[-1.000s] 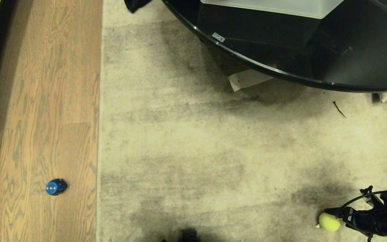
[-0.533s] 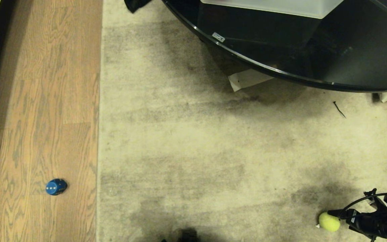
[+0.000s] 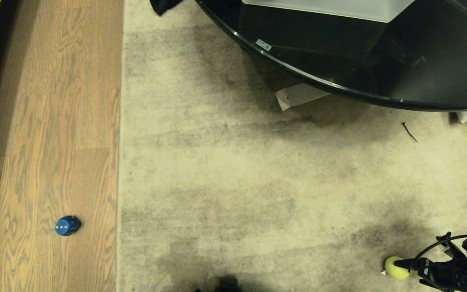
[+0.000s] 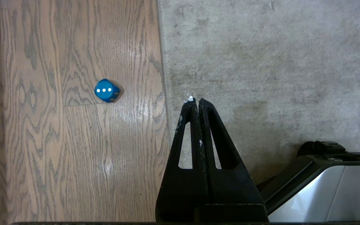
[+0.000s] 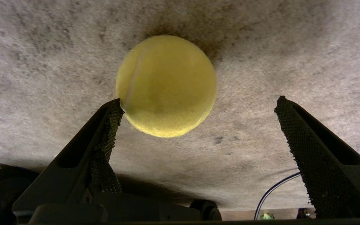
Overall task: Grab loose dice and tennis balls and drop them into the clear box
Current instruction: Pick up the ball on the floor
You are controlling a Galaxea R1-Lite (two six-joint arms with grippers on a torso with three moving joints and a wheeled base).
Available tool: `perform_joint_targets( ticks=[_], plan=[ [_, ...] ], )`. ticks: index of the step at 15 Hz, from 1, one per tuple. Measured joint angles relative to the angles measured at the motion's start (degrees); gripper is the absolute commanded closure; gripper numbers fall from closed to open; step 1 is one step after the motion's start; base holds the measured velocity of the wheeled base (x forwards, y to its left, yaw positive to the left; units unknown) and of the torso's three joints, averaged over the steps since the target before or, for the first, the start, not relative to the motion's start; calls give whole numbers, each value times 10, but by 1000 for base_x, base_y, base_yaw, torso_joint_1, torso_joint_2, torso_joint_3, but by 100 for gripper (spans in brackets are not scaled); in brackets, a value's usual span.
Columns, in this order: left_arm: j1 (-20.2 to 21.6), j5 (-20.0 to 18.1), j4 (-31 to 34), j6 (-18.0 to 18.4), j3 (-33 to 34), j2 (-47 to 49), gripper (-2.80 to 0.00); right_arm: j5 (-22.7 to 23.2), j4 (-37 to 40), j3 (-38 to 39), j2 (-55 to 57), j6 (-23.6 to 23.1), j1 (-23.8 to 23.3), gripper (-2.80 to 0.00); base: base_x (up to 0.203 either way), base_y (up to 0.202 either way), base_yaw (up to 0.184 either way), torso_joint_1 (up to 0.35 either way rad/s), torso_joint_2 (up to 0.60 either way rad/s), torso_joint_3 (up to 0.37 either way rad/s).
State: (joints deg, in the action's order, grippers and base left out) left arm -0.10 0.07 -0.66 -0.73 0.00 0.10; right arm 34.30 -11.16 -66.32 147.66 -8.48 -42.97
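A yellow-green tennis ball [image 3: 394, 269] lies on the rug at the near right. My right gripper [image 3: 403, 268] is down at it, open wide. In the right wrist view the tennis ball [image 5: 166, 86] sits just ahead of the right gripper [image 5: 199, 101], close against one fingertip [image 5: 115, 109] and far from the other. A blue die [image 3: 67, 225] rests on the wooden floor at the near left. In the left wrist view the die [image 4: 106, 90] shows three white pips, and the parked left gripper [image 4: 195, 100] is shut and empty. The clear box [image 3: 330, 8] stands on the black table.
A round black glass table [image 3: 339, 87] fills the far right, with a white sheet [image 3: 298, 96] under its edge. A small black tie [image 3: 409, 132] lies on the rug. The rug's edge meets the wooden floor [image 3: 55, 121] on the left. My base [image 4: 323, 187] is beside the left gripper.
My right gripper has sunk toward the tennis ball, and one finger now crosses over it in the head view. The ball and the blue die have stayed put.
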Motion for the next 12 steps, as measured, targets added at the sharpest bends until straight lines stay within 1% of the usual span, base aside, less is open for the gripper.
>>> perform_joint_targets(
  ticks=[12],
  plan=[
    [0, 0, 0, 1, 0, 0, 0, 1, 2, -19, -1, 3, 2, -280, 0, 0, 0, 0, 0, 0]
  ],
)
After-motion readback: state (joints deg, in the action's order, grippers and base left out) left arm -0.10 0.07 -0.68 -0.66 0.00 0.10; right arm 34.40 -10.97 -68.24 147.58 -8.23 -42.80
